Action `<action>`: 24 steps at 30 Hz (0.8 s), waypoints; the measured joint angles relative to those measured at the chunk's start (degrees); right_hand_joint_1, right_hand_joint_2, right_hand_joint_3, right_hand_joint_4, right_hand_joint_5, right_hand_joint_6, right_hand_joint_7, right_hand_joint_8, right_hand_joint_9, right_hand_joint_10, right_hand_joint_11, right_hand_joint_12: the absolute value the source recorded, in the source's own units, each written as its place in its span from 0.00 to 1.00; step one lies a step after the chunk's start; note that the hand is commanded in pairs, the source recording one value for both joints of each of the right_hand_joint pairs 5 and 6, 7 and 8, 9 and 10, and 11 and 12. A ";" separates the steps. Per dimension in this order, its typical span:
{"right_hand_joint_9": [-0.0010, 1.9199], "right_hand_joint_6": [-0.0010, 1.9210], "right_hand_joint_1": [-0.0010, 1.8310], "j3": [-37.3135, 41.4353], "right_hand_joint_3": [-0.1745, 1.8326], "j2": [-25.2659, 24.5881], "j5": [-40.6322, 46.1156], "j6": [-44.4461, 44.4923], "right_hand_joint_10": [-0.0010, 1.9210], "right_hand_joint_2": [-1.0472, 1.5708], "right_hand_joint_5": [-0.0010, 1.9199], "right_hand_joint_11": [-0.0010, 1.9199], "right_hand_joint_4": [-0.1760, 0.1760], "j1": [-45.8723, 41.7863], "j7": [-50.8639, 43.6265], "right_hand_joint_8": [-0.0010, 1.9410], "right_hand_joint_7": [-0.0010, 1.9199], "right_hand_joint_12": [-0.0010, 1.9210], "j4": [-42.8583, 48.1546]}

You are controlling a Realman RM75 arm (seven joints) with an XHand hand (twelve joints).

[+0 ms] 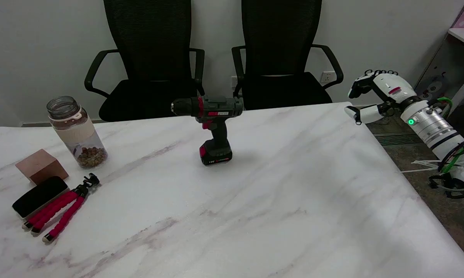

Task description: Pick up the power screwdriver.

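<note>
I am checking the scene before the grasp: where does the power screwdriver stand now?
In the head view the power screwdriver stands upright on its battery base near the table's far middle, before the two chairs, well apart from the right hand.

Even, soft indoor light here, fairly bright. The white desk [293, 185] shows mild sheen, no hard glare. A faint shadow spreads right of the screwdriver [214, 129]. Focus slightly soft throughout.
</note>
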 measured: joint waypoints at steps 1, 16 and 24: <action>0.26 0.47 0.48 0.03 0.56 0.05 -0.01 -0.02 0.26 0.59 0.47 0.36 0.21 -0.06 -0.12 0.47 0.47 0.36 0.03; 0.26 0.47 0.48 -0.51 0.56 0.05 -2.87 1.49 0.26 0.58 0.47 0.36 0.22 1.27 -1.84 0.47 0.47 0.36 1.08; 0.26 0.47 0.48 -1.44 0.56 -0.01 -3.52 2.44 0.26 0.58 0.47 0.36 0.23 1.57 -2.04 0.47 0.47 0.36 1.18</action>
